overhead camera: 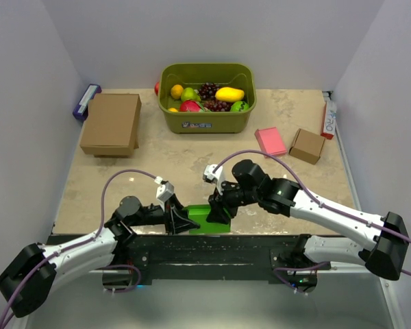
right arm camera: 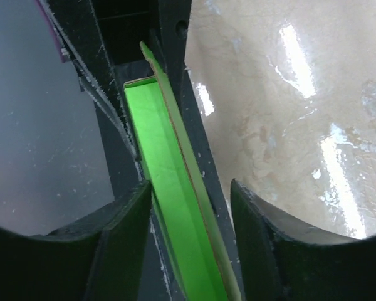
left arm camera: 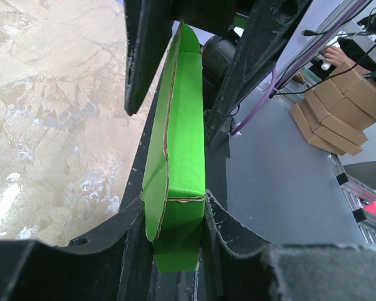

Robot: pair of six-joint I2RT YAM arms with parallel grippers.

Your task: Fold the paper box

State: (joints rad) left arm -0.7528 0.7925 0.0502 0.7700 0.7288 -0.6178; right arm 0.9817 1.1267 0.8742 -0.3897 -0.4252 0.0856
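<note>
The bright green paper box (overhead camera: 207,215) is held in the air above the table's near edge, between my two grippers. My left gripper (overhead camera: 185,221) is shut on its end; in the left wrist view the fingers (left arm camera: 238,232) press both sides of the box (left arm camera: 182,157), and a side flap stands loose on the left. My right gripper (overhead camera: 219,211) straddles the other end. In the right wrist view the box (right arm camera: 175,188) lies against the left finger (right arm camera: 122,219), with a gap to the right finger, so the right gripper (right arm camera: 191,207) is open.
An olive bin (overhead camera: 207,120) of toy fruit stands at the back centre. A large brown cardboard box (overhead camera: 111,123) is back left; a pink flat box (overhead camera: 270,141) and a small brown box (overhead camera: 307,145) are at the right. A black strip (overhead camera: 219,245) runs along the near edge.
</note>
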